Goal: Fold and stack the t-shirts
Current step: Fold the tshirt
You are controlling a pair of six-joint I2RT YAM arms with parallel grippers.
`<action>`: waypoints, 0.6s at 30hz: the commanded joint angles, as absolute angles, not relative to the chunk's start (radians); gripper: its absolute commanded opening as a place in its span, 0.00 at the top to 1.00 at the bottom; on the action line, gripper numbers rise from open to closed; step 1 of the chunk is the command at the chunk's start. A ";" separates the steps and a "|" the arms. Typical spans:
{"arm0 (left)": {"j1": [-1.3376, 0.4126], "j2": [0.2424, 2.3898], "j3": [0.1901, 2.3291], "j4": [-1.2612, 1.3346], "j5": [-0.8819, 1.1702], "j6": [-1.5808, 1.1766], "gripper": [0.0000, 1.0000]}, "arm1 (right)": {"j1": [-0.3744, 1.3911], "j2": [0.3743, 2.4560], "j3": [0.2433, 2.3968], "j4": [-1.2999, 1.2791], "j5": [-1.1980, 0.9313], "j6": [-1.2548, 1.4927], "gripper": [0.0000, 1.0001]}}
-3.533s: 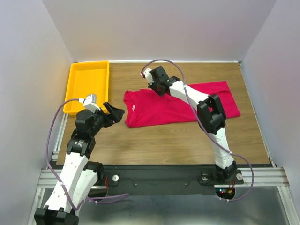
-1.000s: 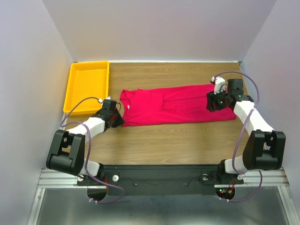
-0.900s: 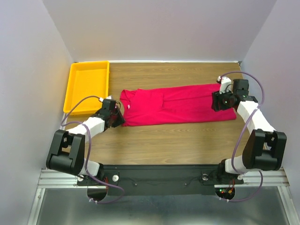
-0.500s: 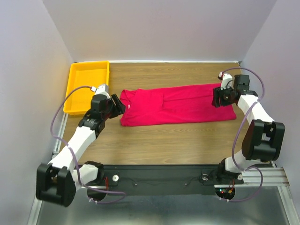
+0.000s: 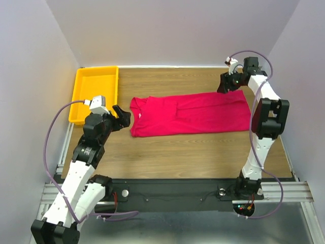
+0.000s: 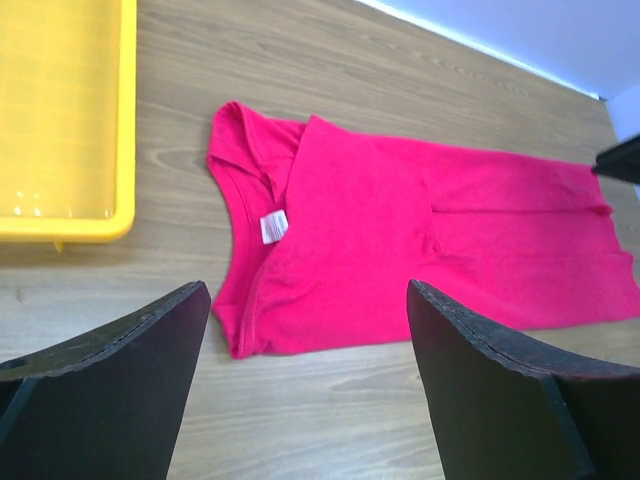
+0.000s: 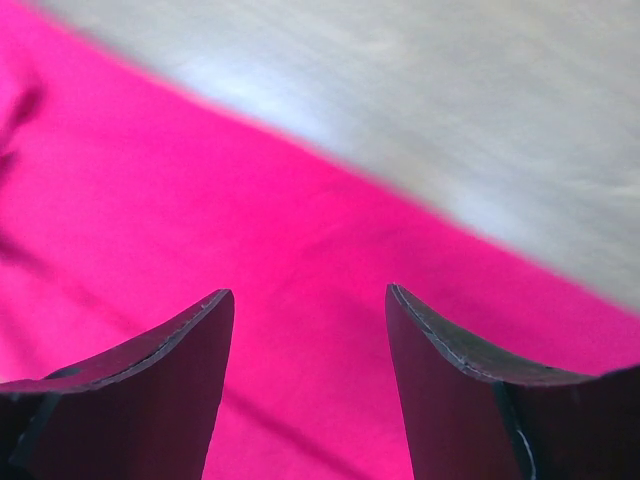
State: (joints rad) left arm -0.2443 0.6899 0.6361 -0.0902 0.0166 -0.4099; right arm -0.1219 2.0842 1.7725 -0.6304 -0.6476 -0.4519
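Note:
The crimson-red t-shirt (image 5: 190,114) lies flat on the wooden table as a long strip folded lengthwise, collar end to the left. In the left wrist view the t-shirt (image 6: 400,240) shows a white neck label. My left gripper (image 5: 123,116) hovers just left of the collar end, open and holding nothing. From its own camera the left gripper (image 6: 308,290) has both jaws wide apart above the shirt's near left corner. My right gripper (image 5: 225,84) is over the shirt's far right corner. The right gripper (image 7: 308,292) is open, with red cloth (image 7: 150,200) below it.
A yellow plastic tray (image 5: 81,96) stands at the table's far left, its rim (image 6: 125,110) close beside the collar end. Bare wood (image 5: 177,152) runs between the shirt and the arm bases. White walls close the table in at the back and both sides.
My left gripper opened, let go of the collar end and drew back and up. The right gripper moved from the far edge's middle to the shirt's far right corner.

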 commanded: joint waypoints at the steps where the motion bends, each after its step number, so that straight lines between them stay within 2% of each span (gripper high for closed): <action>1: -0.239 0.664 0.598 -0.089 0.049 -0.443 0.09 | -0.130 2.155 1.937 -0.670 -0.465 -0.425 0.32; 8: -0.238 0.675 0.589 -0.068 0.090 -0.452 0.09 | -0.219 2.215 1.965 -0.666 -0.307 -0.359 0.37; 18: -0.238 0.698 0.549 -0.029 0.132 -0.480 0.10 | -0.281 2.322 2.046 -0.661 -0.267 -0.308 0.37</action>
